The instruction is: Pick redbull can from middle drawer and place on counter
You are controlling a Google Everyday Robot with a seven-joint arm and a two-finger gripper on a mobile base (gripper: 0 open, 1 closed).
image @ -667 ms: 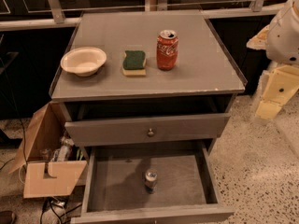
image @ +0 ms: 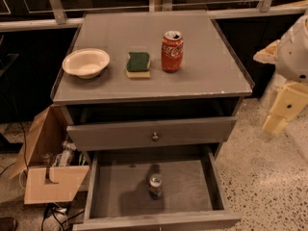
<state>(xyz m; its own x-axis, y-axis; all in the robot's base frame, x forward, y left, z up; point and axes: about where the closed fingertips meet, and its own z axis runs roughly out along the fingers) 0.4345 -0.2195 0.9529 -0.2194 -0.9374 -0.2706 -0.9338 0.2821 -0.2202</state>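
Note:
The redbull can (image: 155, 186) stands upright on the floor of the open middle drawer (image: 115, 196), near its centre, its silver top showing. The drawer is pulled out below the counter (image: 202, 71). My gripper (image: 283, 110) hangs off the cabinet's right side above the height of the counter, well away from the can, with nothing seen in it. The cream arm (image: 296, 52) rises above it at the right edge.
On the counter stand a red Coca-Cola can (image: 172, 51), a green sponge (image: 138, 64) and a cream bowl (image: 86, 62). The upper drawer front with its knob (image: 155, 136) juts out slightly. An open cardboard box (image: 48, 167) sits on the floor to the left.
My arm and gripper have sunk slightly at the right side of the cabinet. The cans, bowl, sponge and drawers have not moved.

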